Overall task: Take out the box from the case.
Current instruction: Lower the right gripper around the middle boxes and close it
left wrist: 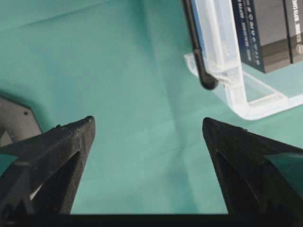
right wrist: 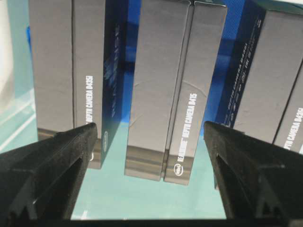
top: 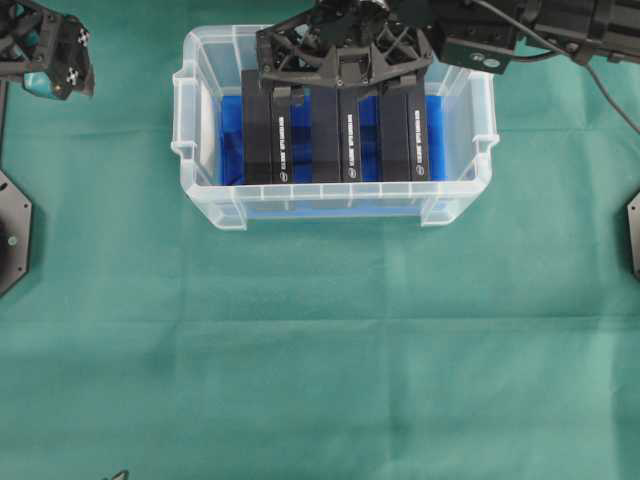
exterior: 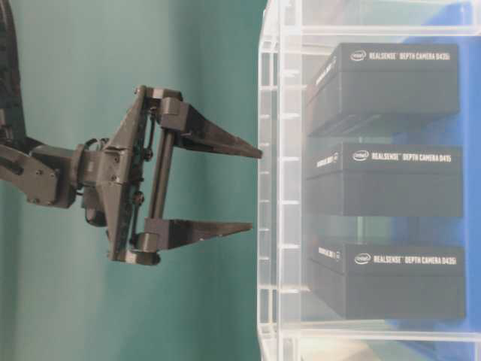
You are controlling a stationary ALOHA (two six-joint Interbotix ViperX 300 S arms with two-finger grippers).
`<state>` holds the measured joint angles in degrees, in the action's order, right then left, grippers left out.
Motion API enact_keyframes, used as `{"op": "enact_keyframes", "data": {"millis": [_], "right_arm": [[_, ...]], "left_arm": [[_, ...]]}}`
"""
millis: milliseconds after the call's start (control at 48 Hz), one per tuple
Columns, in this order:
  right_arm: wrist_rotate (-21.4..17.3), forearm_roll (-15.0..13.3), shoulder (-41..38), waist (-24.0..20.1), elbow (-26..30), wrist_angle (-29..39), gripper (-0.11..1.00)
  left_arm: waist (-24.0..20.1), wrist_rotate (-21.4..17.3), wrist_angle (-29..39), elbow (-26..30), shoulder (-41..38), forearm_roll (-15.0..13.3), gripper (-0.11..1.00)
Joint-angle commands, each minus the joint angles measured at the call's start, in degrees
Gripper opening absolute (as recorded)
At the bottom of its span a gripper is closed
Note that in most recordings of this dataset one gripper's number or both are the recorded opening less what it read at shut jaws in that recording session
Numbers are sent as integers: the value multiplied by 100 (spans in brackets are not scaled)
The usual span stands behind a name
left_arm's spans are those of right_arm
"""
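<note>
Grippers both gape: left gripper (top: 62, 62) idle beside the case (top: 205, 150); right gripper (right wrist: 149, 137) hangs over the middle box (right wrist: 165, 85), three standing upright inside. Closing off-centre could catch a neighbouring box.

clear glossy plastic case (top: 205, 120), matt grey cardboard boxes (right wrist: 161, 90), blue cloth lining (top: 230, 140), creased green tablecloth (top: 320, 350).
</note>
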<state>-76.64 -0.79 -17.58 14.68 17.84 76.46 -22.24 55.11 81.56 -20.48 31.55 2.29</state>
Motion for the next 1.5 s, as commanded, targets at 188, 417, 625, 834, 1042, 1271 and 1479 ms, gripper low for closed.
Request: {"op": "enact_keyframes", "data": {"millis": [188,417,625,834,1042,1271,1479], "right_arm": [[9,35,-18,9,53,-44,92],[18,44,-35,18,-185,-255,92],[18,44,-35,26,-431,-466,92],[105,44,-26,26,-633,-563,92],[114,44,-35,44,-765,-791,92],[114,44,-35,62,-958,-958,92],[105,44,-35,79,-1099,-1143,92]], "left_arm": [[-18,0,-18,88,26,-9,97],[-18,0,-18,62,35,0,97],[-18,0,-18,53,62,0,97],[-9,0,-105,53,62,0,97],[35,0,-193,53,53,0,97],[88,18,-202,53,62,0,97],[123,26,-202,53,62,0,97]]}}
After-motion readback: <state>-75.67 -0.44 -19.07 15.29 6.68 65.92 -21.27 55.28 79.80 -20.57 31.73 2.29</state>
